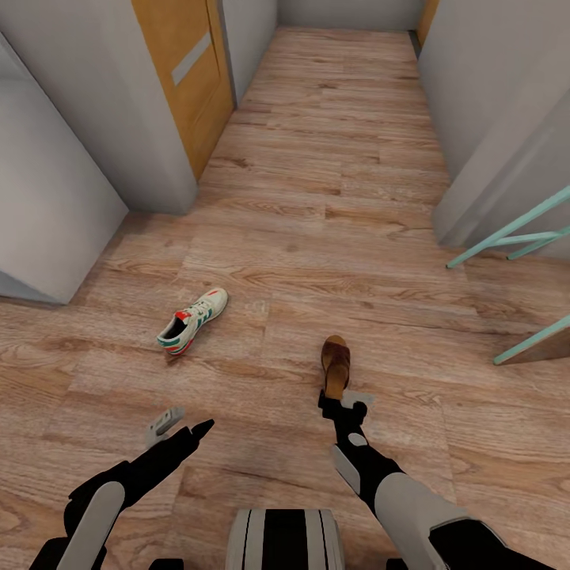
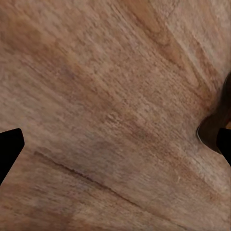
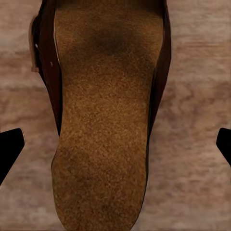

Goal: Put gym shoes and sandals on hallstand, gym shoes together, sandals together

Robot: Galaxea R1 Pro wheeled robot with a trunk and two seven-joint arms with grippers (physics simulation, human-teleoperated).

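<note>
- Sandal (image 1: 336, 366) lay on floor (image 1: 332, 198) between wide-spread right gripper (image 1: 346, 401) fingers, ungrasped.
- Gym shoe (image 1: 192, 320) lay nearby; left gripper (image 1: 180, 425) wide, empty.
- Neither item racked.

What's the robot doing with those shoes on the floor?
It is reaching for a brown sandal lying on the wooden floor. The right gripper hangs right at the sandal's near end, with its fingers spread wide on either side and not yet closed on it. The left gripper is open too, over bare floor, holding nothing. A white sneaker with green stripes lies on the floor a bit farther off to the left, untouched.
</note>
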